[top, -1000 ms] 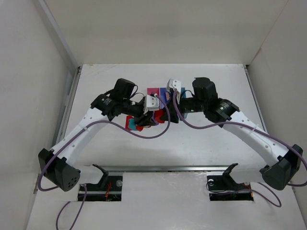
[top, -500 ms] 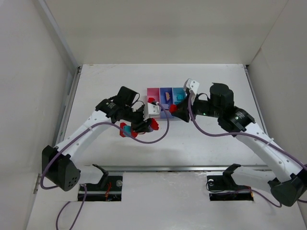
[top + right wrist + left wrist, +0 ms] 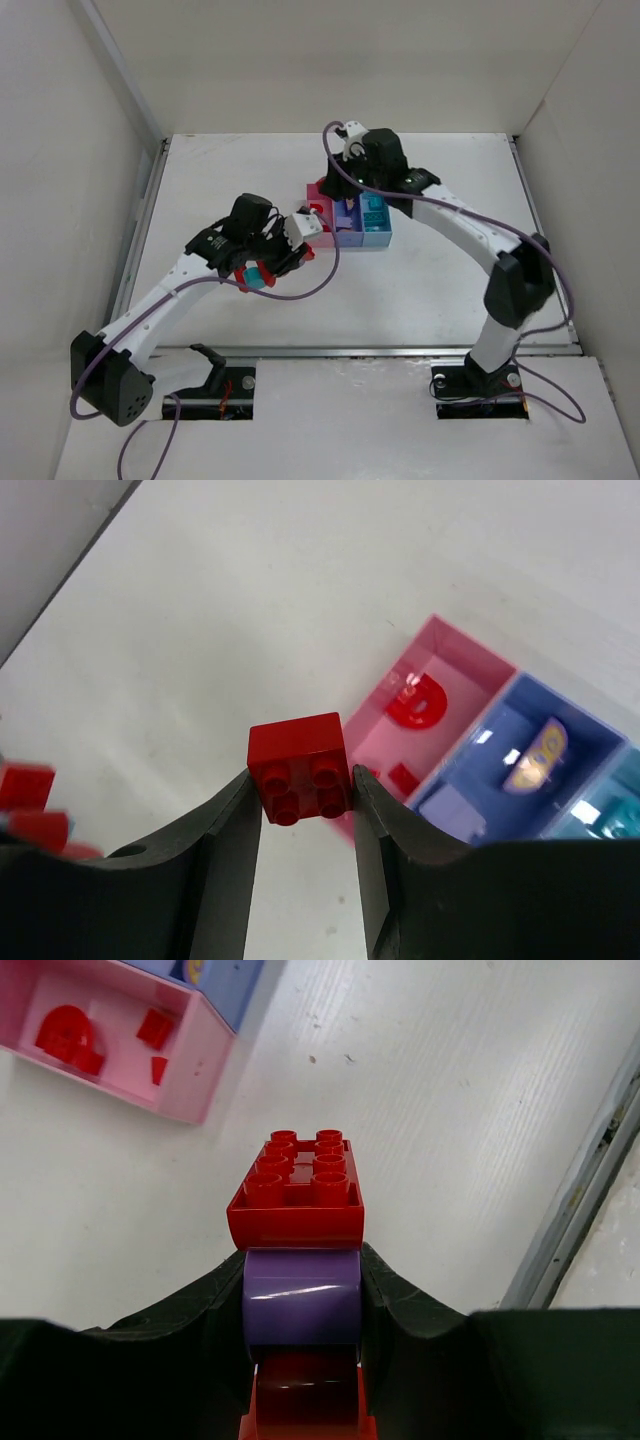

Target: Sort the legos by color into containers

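Observation:
My left gripper point(image 3: 302, 1260) is shut on a stack of legos: a red eight-stud brick point(image 3: 297, 1192) on top, a purple brick point(image 3: 302, 1296) between the jaws, and another red brick below. In the top view this gripper point(image 3: 275, 262) holds the stack above the table, left of the bins. My right gripper point(image 3: 302, 778) is shut on a small red four-stud brick point(image 3: 299, 765), held above the far edge of the pink bin point(image 3: 452, 662). The pink bin point(image 3: 322, 232), purple-blue bin point(image 3: 348, 234) and light blue bin point(image 3: 377, 236) stand joined at the table's middle.
The pink bin point(image 3: 190, 1060) holds a red arch piece point(image 3: 420, 702) and small red bits. The purple-blue bin point(image 3: 560, 780) holds a purple brick and a yellowish piece. A metal rail point(image 3: 585, 1220) runs along the table's edge. White walls enclose the table.
My right arm has swung toward the far side of the table and now holds its red brick over the pink bin. My left gripper has drawn slightly down and left with its stack.

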`<action>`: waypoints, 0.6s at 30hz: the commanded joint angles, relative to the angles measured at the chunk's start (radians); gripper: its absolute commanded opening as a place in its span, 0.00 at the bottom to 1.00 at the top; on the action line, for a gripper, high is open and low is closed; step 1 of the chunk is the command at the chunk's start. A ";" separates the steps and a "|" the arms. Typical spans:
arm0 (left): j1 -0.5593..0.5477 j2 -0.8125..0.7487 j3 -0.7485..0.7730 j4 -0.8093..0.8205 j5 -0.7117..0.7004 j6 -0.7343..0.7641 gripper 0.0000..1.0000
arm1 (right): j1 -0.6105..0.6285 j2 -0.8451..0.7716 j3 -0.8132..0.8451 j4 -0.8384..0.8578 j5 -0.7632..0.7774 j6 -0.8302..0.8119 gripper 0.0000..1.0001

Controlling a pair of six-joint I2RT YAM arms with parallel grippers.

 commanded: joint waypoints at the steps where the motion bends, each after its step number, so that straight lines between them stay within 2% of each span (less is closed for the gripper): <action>1: 0.012 -0.049 0.000 0.077 -0.035 -0.053 0.00 | 0.011 0.157 0.167 -0.003 0.014 0.075 0.00; 6: 0.012 -0.049 0.000 0.066 -0.035 -0.053 0.00 | 0.011 0.295 0.275 -0.037 0.026 0.084 0.00; 15: 0.012 -0.039 0.000 0.066 -0.025 -0.053 0.00 | 0.011 0.331 0.265 -0.046 0.093 0.116 0.00; 16: 0.012 -0.039 0.000 0.066 -0.025 -0.053 0.00 | 0.011 0.331 0.265 -0.046 0.093 0.116 0.05; 17: 0.021 -0.030 0.000 0.075 -0.025 -0.053 0.00 | 0.011 0.341 0.265 -0.056 0.072 0.116 0.16; 18: 0.021 -0.030 0.000 0.075 -0.025 -0.053 0.00 | 0.011 0.342 0.265 -0.072 0.058 0.116 0.50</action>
